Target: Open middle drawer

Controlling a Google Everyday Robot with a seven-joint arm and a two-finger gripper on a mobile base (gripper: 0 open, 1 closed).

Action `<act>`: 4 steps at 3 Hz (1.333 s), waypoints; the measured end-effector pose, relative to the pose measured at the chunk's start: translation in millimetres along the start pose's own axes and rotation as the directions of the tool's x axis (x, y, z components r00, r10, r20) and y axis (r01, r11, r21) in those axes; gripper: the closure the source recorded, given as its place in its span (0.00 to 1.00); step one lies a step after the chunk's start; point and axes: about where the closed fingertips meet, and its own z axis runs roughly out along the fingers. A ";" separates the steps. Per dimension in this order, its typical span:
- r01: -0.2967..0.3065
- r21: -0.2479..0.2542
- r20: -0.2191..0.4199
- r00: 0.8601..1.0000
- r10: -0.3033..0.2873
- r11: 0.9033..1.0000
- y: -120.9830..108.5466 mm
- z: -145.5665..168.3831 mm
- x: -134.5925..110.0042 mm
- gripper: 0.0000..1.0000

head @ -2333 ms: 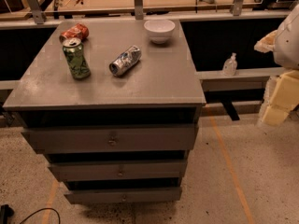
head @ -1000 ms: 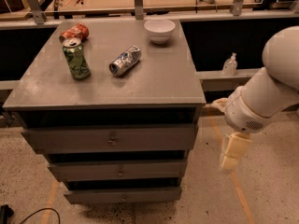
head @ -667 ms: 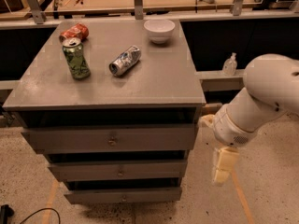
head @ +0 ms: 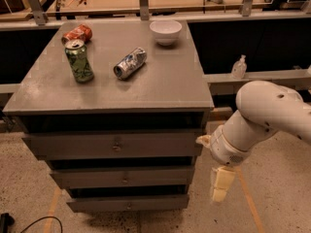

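Three grey drawer fronts stack below the table (head: pixel 165 89). The middle drawer (head: pixel 150 177) sits between the taller front (head: pixel 155 144) above and the narrowest front (head: pixel 155 203) below, its small round knob (head: pixel 125 180) at centre. It seems pushed in, though shadow hides its upper edge.

On the table, a green can (head: pixel 79 61) stands upright at the left. A red can (head: pixel 77 33) lies just beyond it. A silver can (head: pixel 130 63) lies on its side near the middle, and a white bowl (head: pixel 165 31) sits at the far edge.

The pincer (head: pixel 219 191) hangs pointing down to the right of the drawers, level with the middle drawer and apart from it. Its fingers are apart.
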 end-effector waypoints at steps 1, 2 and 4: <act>-0.003 0.001 0.038 0.999 0.003 1.000 1.3 7.1 -3.8 0.00; -0.017 -0.029 0.098 0.995 0.020 0.999 12.0 45.9 -11.6 0.00; 0.056 0.095 0.170 0.983 -0.072 0.994 -18.1 166.0 -44.5 0.00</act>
